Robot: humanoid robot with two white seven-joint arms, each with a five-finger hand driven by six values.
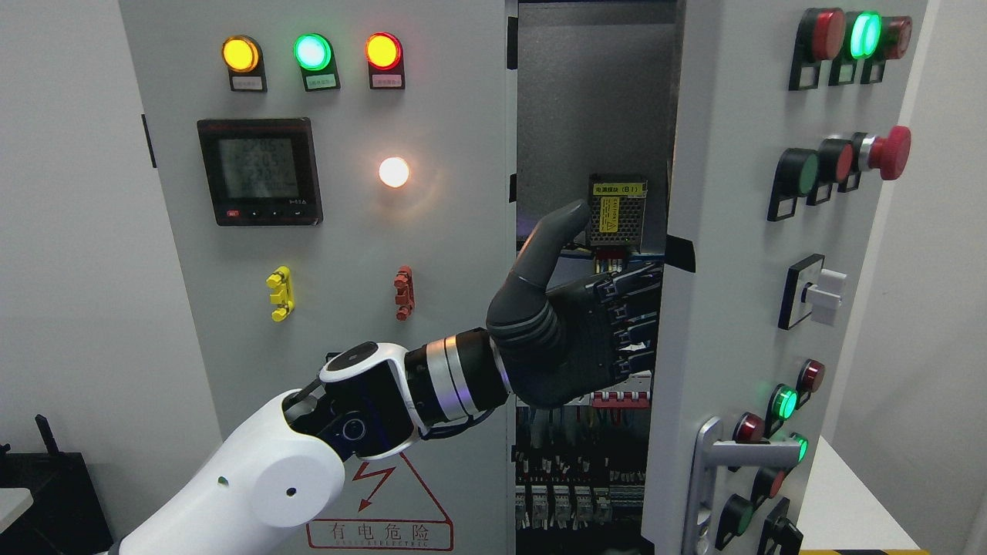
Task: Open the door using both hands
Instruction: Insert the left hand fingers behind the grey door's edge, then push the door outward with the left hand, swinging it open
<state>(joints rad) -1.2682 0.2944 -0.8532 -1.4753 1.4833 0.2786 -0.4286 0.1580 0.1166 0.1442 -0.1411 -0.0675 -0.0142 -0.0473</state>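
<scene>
Sheet steel by its look, the right door (732, 254) of the electrical cabinet (331, 308) stands partly open at the right, swung toward the camera, with wiring and a power supply (617, 212) visible in the gap. It should be stiff and fairly heavy, turning on hinges at its far right side, so a push near the free edge gives the most leverage. The left hand (574, 331) reaches across from the lower left, fingers (636, 308) held out straight behind that inner edge, thumb raised. The lever handle (736, 455) lower down is untouched. No right hand shows. Buttons and lamps on the door face are best avoided
</scene>
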